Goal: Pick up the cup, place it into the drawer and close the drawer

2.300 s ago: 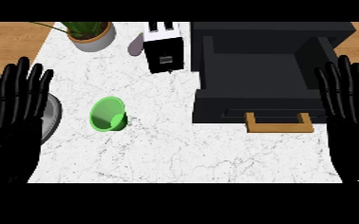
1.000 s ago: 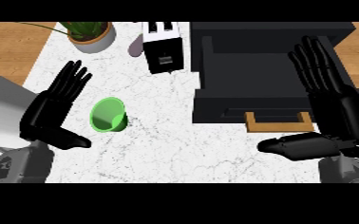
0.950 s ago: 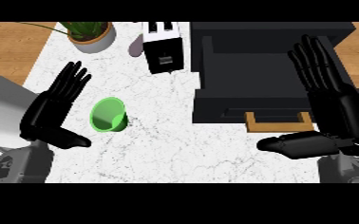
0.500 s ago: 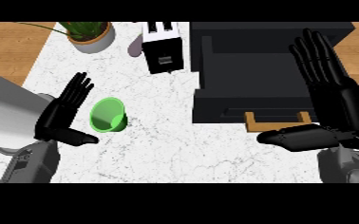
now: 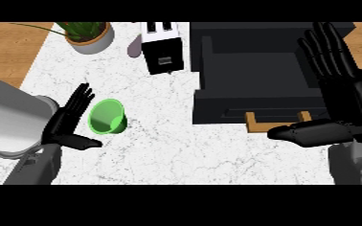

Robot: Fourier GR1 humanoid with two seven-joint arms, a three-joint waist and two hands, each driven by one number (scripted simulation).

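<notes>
Green cup (image 5: pixel 107 117) stands upright on the white marble counter (image 5: pixel 176 139), mouth up, left of the black drawer (image 5: pixel 258 79), well apart from it. My left hand (image 5: pixel 67 124) is just beside the cup on its left, fingers straight and spread, thumb stuck out low toward the cup base, nothing held yet. Can't tell if a fingertip touches the rim. My right hand (image 5: pixel 332 96) is over the drawer's right side, fingers straight and apart, thumb pointing left near the wooden handle (image 5: pixel 272 122), holding nothing. Drawer is pulled open, inside looks bare.

Risks from here, my guess: the cup is light and narrow, so if I close on it with the thumb low and the fingers high, it tips or skids right across the smooth marble. Carrying it over, the cup bottom could clip the drawer's front wall. The toaster (image 5: pixel 163 48) and potted plant (image 5: pixel 88 34) sit far back, likely no problem. The grey pot (image 5: pixel 21 119) is right behind my left hand, so my forearm could bump it. My right thumb is near the handle and could nudge the drawer early.
</notes>
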